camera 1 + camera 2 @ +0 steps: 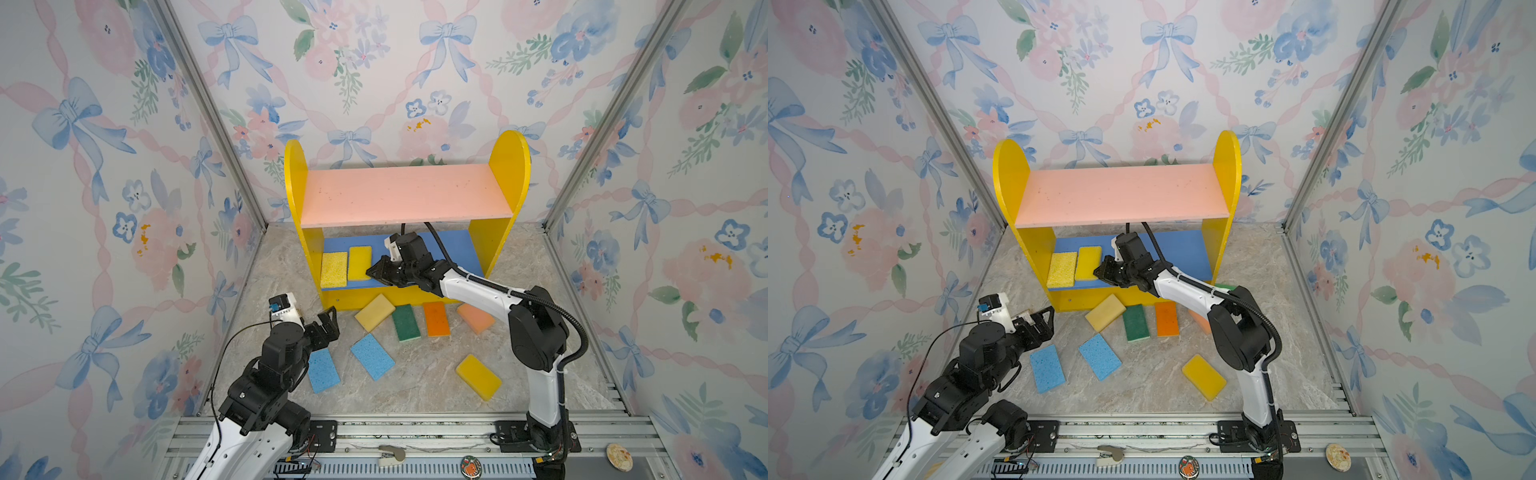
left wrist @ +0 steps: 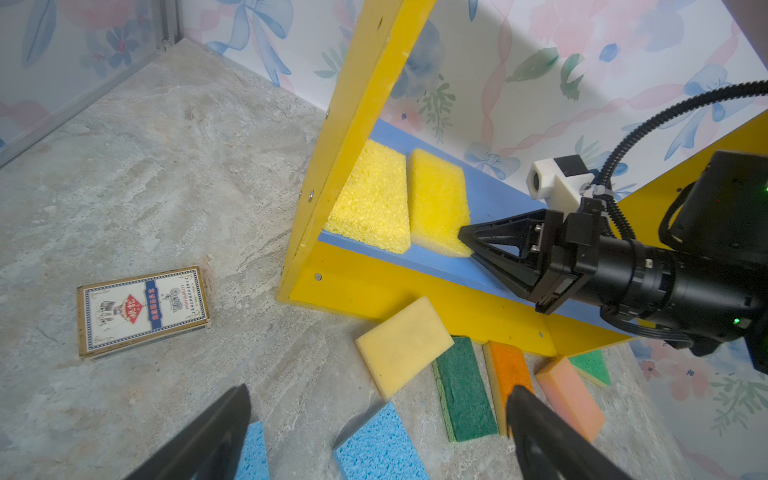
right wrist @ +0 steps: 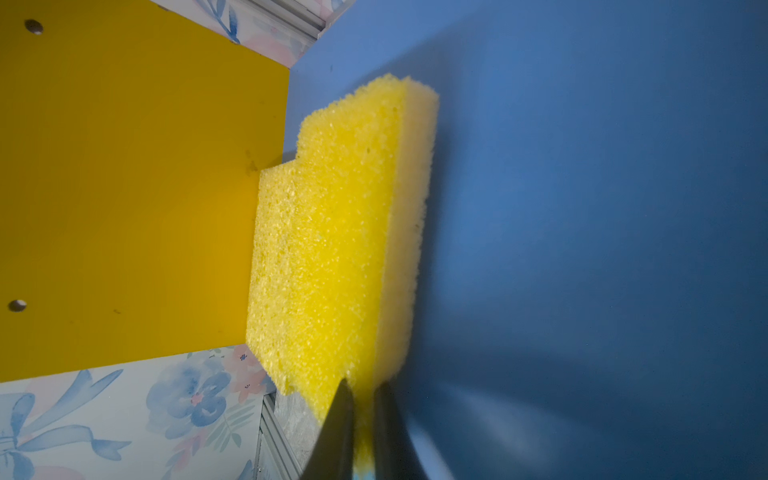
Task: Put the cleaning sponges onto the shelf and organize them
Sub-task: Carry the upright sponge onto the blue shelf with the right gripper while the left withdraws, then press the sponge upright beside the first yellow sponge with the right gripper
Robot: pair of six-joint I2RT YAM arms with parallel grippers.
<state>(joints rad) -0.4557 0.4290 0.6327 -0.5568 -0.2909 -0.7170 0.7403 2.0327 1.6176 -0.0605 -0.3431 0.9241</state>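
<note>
The step in hand is setting the second sponge on the shelf (image 1: 509, 166). The right claw (image 1: 372, 272) is clenched on the near corner of a smooth yellow sponge (image 1: 359, 262). In the right wrist view a sliver of foam is squeezed between its tips. That sponge lies flat on the blue lower board (image 1: 461, 249), just beside a coarse yellow sponge (image 1: 333, 270) that sits at the board's end against a yellow side panel. The two seem to touch along their long sides. The pink upper board (image 1: 405, 193) carries nothing.

The left claw (image 1: 328, 324) hangs released and empty above the desk (image 1: 436, 399), near the shelf's front corner, with a blue sponge (image 1: 324, 370) just below it.

The next move, as I judge it, is for the right claw to let go and back straight out over the board's front edge. Soft foam may cling to the tips and skew the row, so a clean release matters.

Most of the task remains. A pale yellow sponge (image 1: 375, 312), a dark green sponge (image 1: 406, 323), an orange sponge (image 1: 436, 319) and a peach sponge (image 1: 476, 318) lie along the shelf's front. A second blue sponge (image 1: 372, 356) and a bright yellow sponge (image 1: 478, 377) lie nearer the desk's middle.
</note>
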